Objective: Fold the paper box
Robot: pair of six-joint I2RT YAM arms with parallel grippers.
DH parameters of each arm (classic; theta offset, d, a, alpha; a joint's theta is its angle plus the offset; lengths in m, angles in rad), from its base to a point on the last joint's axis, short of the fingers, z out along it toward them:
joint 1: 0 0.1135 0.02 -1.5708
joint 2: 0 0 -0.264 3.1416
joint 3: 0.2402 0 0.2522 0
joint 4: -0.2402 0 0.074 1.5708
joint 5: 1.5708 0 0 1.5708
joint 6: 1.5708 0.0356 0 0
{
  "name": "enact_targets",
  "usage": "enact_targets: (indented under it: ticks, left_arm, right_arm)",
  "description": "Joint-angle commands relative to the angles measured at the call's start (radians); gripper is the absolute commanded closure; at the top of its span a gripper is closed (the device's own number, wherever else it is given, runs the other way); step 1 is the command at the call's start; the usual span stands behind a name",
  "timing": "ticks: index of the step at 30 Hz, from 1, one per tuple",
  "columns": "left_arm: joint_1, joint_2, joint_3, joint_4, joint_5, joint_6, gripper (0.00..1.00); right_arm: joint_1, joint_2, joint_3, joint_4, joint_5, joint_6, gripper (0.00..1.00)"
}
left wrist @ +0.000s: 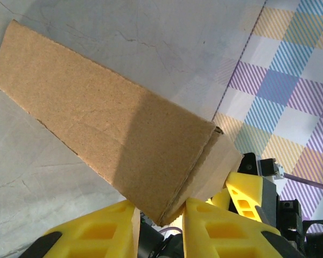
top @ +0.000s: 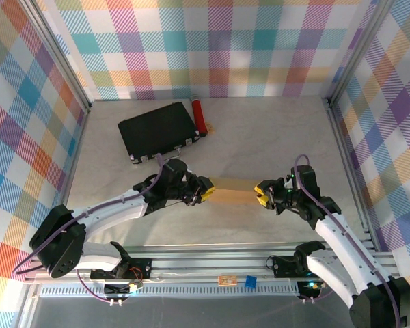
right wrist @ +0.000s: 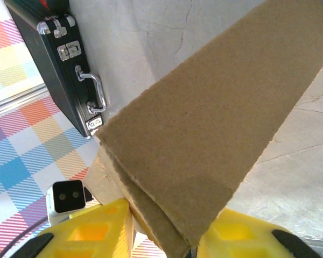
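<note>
The paper box is a folded-up brown cardboard box held just above the middle of the table, stretched between both grippers. My left gripper is shut on its left end; in the left wrist view the folded cardboard edge sits wedged between the yellow fingers. My right gripper holds the right end. In the right wrist view, several stacked cardboard layers fill the gap between its fingers.
A black case with a metal handle lies at the back left of the table. A small red cylinder lies beside its right end. Plaid walls and an aluminium frame enclose the table.
</note>
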Motion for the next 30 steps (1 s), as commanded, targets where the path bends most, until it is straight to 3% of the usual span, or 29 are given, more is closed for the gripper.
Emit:
enact_targets:
  ticks: [1,9,13,17,22,26,28,30]
  left_arm:
    - [-0.015,0.023,-0.062,-0.18,-0.06,-0.001,0.76]
    - [-0.028,-0.046,-0.072,-0.279,-0.083,-0.018,0.76]
    - [-0.022,-0.011,-0.085,-0.246,-0.055,-0.024,0.75]
    - [-0.009,0.063,-0.09,-0.142,-0.028,-0.043,0.75]
    - [0.025,0.084,0.001,-0.193,-0.055,0.016,0.72]
    - [0.102,0.083,0.097,-0.276,-0.049,0.111,0.69]
    - [0.156,0.06,0.148,-0.327,-0.058,0.171,0.61]
    - [0.216,0.024,0.208,-0.431,-0.079,0.252,0.48]
  right_arm:
    - [0.008,0.002,-0.104,-0.364,0.026,-0.023,0.69]
    - [0.008,-0.099,-0.131,-0.428,0.021,0.006,0.73]
    - [0.008,-0.104,-0.177,-0.387,0.013,0.027,0.71]
    - [0.008,-0.044,-0.215,-0.245,0.02,0.074,0.68]
    - [0.001,0.08,-0.095,-0.22,0.055,-0.005,0.68]
    - [-0.049,0.195,0.061,-0.227,0.045,-0.143,0.6]
    - [-0.094,0.252,0.172,-0.27,0.046,-0.242,0.5]
    - [-0.146,0.294,0.297,-0.324,0.067,-0.35,0.36]
